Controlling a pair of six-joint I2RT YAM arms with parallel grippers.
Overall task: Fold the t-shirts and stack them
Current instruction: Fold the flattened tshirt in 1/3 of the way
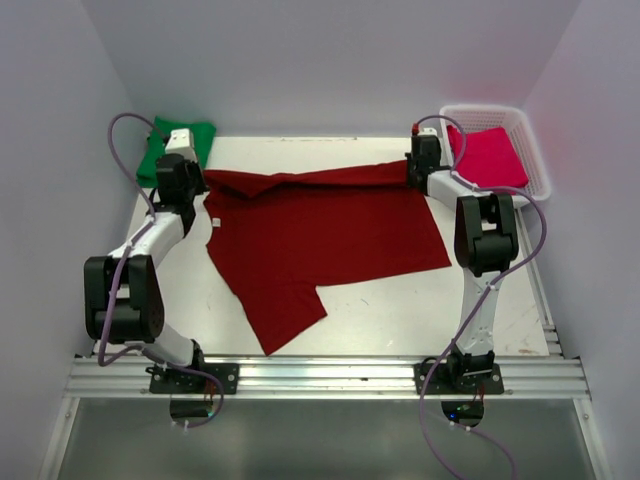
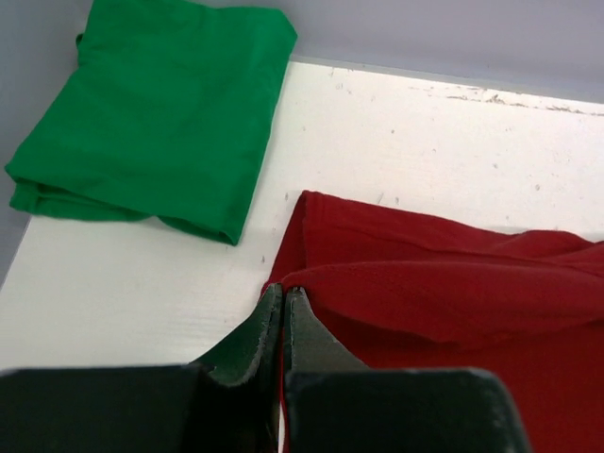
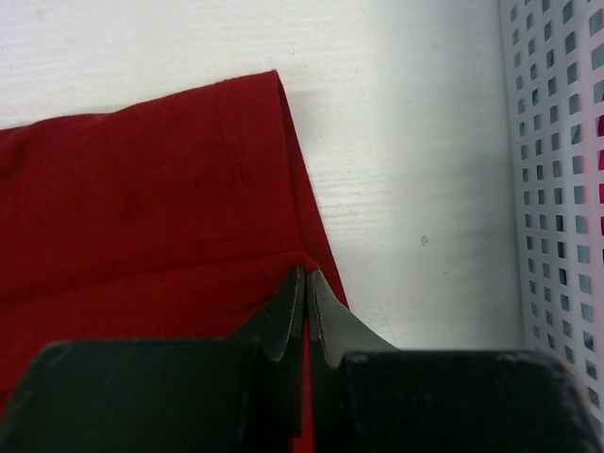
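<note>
A dark maroon-red t-shirt (image 1: 320,240) lies spread across the middle of the table, its far edge lifted into a fold. My left gripper (image 1: 196,190) is shut on that fold at its left end (image 2: 284,291). At the right end, my right gripper (image 1: 413,172) pinches the same shirt's edge (image 3: 306,274), shut on the cloth (image 3: 160,198). A bright green t-shirt (image 1: 172,148) lies folded at the far left corner (image 2: 156,113). The pinkish-red t-shirt (image 1: 492,155) rests inside the basket.
A white plastic lattice basket (image 1: 532,150) stands at the far right corner, its wall (image 3: 557,189) close beside the right gripper. White walls enclose the table on three sides. An aluminium rail (image 1: 320,375) runs along the near edge.
</note>
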